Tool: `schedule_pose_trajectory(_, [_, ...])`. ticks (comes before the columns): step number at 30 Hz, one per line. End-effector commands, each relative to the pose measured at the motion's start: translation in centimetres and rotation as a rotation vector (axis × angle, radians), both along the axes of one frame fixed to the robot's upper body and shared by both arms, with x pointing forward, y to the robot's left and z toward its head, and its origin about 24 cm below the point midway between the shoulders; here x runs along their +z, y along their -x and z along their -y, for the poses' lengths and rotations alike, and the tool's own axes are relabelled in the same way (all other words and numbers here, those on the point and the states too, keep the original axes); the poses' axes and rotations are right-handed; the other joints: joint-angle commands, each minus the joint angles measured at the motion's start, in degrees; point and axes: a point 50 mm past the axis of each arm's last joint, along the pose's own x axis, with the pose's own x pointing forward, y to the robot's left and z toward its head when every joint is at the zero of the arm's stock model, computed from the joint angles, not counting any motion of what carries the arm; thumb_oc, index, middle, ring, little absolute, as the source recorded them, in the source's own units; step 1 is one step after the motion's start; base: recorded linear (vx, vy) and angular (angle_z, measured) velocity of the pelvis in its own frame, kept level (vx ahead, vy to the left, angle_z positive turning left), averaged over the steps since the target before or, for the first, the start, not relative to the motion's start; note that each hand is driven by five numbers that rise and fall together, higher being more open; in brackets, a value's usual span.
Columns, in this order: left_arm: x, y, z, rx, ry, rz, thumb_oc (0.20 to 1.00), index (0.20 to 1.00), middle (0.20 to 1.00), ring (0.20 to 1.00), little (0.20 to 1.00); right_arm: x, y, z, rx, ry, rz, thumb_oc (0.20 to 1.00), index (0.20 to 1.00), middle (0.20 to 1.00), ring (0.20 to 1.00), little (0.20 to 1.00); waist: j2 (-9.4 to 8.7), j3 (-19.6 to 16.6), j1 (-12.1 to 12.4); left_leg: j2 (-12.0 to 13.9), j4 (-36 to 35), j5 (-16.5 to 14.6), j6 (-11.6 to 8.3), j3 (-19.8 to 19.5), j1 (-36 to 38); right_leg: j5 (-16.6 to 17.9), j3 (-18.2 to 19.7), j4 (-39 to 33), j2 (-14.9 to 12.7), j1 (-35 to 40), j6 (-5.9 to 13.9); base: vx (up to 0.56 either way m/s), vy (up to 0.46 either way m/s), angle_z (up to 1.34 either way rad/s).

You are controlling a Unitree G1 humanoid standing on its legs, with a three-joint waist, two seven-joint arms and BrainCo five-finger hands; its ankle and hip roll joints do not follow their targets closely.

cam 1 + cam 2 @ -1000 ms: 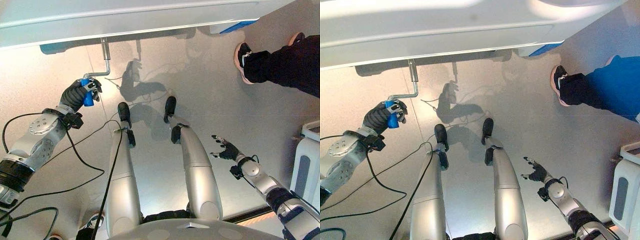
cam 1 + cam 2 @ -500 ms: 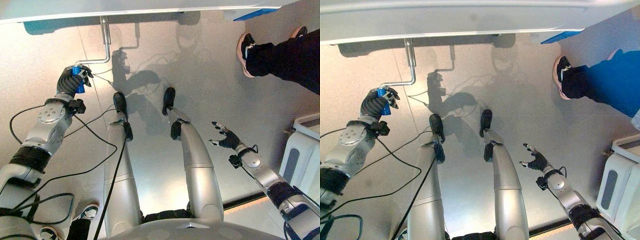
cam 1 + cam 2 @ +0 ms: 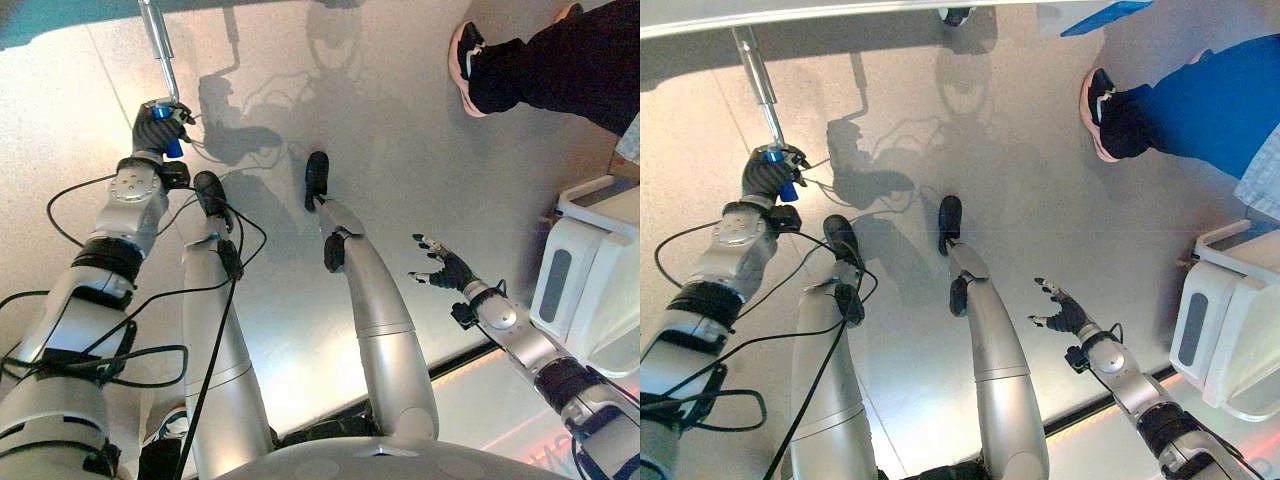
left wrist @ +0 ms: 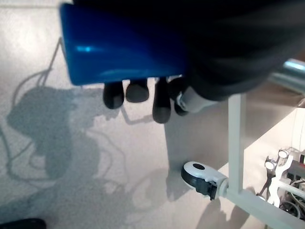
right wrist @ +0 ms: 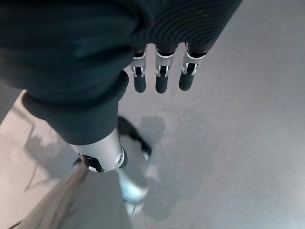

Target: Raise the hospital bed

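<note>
So the crank (image 3: 758, 75) is a plain silver metal rod coming down from under the bed edge (image 3: 790, 10) at the upper left of the frame, ending in a glossy blue handle (image 4: 124, 47). The left hand (image 3: 160, 127) has its fingers curled right round that blue handle (dark fingertips poke out past it in the left wrist view), up in the upper left. The right hand (image 3: 445, 272) hangs at the lower right with fingers spread loose, well apart from the crank. A person's leg and shoe (image 3: 465, 55) sit at the upper right.
</note>
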Motion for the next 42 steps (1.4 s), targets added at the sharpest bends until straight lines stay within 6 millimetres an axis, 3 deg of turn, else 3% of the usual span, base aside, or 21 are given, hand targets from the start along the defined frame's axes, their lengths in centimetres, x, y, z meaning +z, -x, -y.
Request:
schedule_pose_trajectory(1, [1.0,0.9,-5.3,0.277,-0.086,-0.059,0.2,0.2,0.2,0.2,0.2,0.3,0.9,-0.1,0.04,0.005,0.001,1.0,1.0,1.0,1.0,1.0,-5.41,-0.4,-0.5,-1.5,8.0,-5.4,-0.93,3.8,4.4,3.9,5.5,1.0,-1.5,-1.9,6.16,0.01,-0.059,-0.06])
schedule_pose_trajectory(5, [0.6,0.3,-4.1,0.255,-0.103,-0.073,0.2,0.2,0.2,0.2,0.2,1.1,0.9,-0.6,0.084,0.017,0.03,1.0,1.0,1.0,1.0,1.0,-6.16,-0.4,-1.1,-0.7,9.2,-5.2,-0.78,3.7,3.3,3.2,5.2,3.3,-0.7,-4.0,5.82,0.02,-0.127,-0.08])
schedule_pose_trajectory(14, [0.1,-1.0,3.1,-0.001,-0.16,-0.011,0.2,0.2,0.2,0.2,0.2,1.3,1.2,-1.1,0.121,0.031,0.042,1.0,1.0,1.0,1.0,1.0,-6.64,-0.4,-3.0,1.5,9.0,-3.7,-1.08,3.8,3.5,1.8,4.7,7.9,1.2,-6.6,4.33,0.01,-0.138,-0.07])
schedule_pose_trajectory(15, [0.3,-0.8,5.3,-0.102,-0.152,0.034,0.2,0.2,0.2,0.2,0.2,1.0,1.2,-0.7,0.107,0.044,0.033,1.0,1.0,1.0,1.0,1.0,-6.29,-0.4,-3.4,1.8,7.1,-3.1,-1.48,4.2,4.9,2.0,4.6,7.3,1.2,-6.1,4.07,0.01,-0.169,-0.01])
schedule_pose_trajectory(17, [0.6,-0.4,6.5,-0.161,-0.14,0.067,0.2,0.2,0.2,0.2,0.2,0.9,1.3,-0.4,0.096,0.048,0.027,1.0,1.0,1.0,1.0,1.0,-6.2,-0.4,-3.5,2.0,6.0,-2.8,-1.67,4.7,5.8,2.2,4.6,6.9,1.1,-5.6,4.03,0.0,-0.124,0.19])
schedule_pose_trajectory(19, [1.5,0.7,9.7,-0.332,-0.062,0.148,0.2,0.2,0.2,0.2,0.2,-0.1,1.7,0.8,0.031,0.059,0.0,1.0,1.0,1.0,1.0,1.0,-4.87,-0.4,-3.5,2.4,1.1,-1.1,-2.29,5.1,8.8,1.7,4.2,5.5,0.4,-3.7,3.55,0.0,-0.161,0.1])
schedule_pose_trajectory(24, [3.4,3.7,12.9,-0.63,0.007,0.228,0.2,0.2,0.2,0.2,0.2,-0.9,2.4,2.9,-0.045,0.12,-0.028,1.0,1.0,1.0,1.0,1.0,-2.19,-0.4,-3.5,1.7,-6.0,1.4,-3.46,5.4,13.4,1.0,4.4,3.0,-0.4,-0.3,2.72,0.01,-0.103,0.03])
schedule_pose_trajectory(30, [5.5,6.9,14.0,-0.863,0.002,0.269,0.2,0.2,0.2,0.2,0.2,-1.6,3.2,4.2,-0.093,0.147,-0.051,1.0,1.0,1.0,1.0,1.0,-0.57,-0.4,-2.8,1.3,-11.1,3.2,-3.91,5.3,17.0,0.5,4.4,2.0,-0.4,1.9,2.5,0.0,-0.075,0.04])
schedule_pose_trajectory(34, [5.6,8.4,14.2,-0.948,-0.002,0.26,0.2,0.2,0.2,0.2,0.2,-2.2,3.7,4.5,-0.11,0.15,-0.073,1.0,1.0,1.0,1.0,1.0,0.32,-0.4,-2.1,0.7,-12.9,3.9,-4.11,5.2,18.8,0.0,4.3,2.0,-0.8,3.1,2.5,0.0,-0.055,0.13])
schedule_pose_trajectory(39, [4.8,10.5,12.6,-0.995,-0.002,0.215,0.2,0.2,0.2,0.2,0.2,-3.8,4.6,5.2,-0.165,0.147,-0.135,1.0,1.0,1.0,1.0,1.0,1.93,-0.4,-0.4,-0.2,-15.1,4.7,-4.12,4.7,20.8,-0.2,3.7,1.6,-1.7,5.1,2.79,0.0,-0.004,0.16])
schedule_pose_trajectory(42, [3.6,11.9,10.5,-0.981,0.013,0.153,0.2,0.2,0.2,0.2,0.2,-5.1,5.4,5.6,-0.202,0.128,-0.19,1.0,1.0,1.0,1.0,1.0,2.98,-0.4,1.5,-1.0,-15.2,4.6,-3.86,4.3,22.1,-0.4,3.1,2.0,-2.7,6.6,3.2,0.01,0.045,0.11])
